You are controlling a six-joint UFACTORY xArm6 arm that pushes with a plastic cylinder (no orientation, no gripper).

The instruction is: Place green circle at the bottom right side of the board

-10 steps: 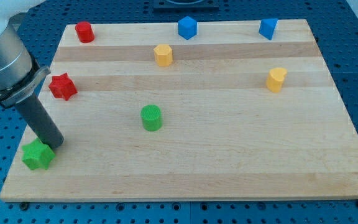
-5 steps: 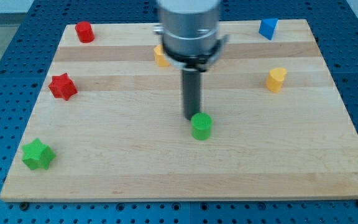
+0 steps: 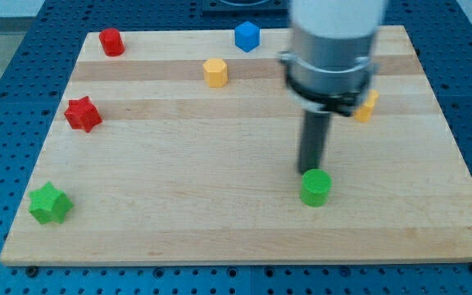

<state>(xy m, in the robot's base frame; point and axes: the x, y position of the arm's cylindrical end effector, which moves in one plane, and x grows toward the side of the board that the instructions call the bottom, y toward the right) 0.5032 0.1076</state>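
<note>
My tip (image 3: 308, 171) is down on the wooden board (image 3: 220, 221), a bare rod with no jaws to open, touching the far-left edge of the green circle (image 3: 315, 188), right of centre toward the near edge. Far left, near corner: green star (image 3: 49, 203). Red star (image 3: 82, 114) sits beyond it. A yellow block (image 3: 369, 106) peeks out behind the arm.

The green circle (image 3: 315, 187) sits just below the tip (image 3: 306, 170) of the dark rod. Far to the tip's left lies a green star (image 3: 50, 203), with a red star (image 3: 82, 114) above it and a red cylinder (image 3: 111, 41) higher still. Up and left of the tip are a yellow, seemingly hexagonal block (image 3: 215, 72) and a blue cube (image 3: 247, 36). A yellow block (image 3: 367, 106), half hidden, shows to its upper right. The board (image 3: 179, 221) is pale striped wood.
</note>
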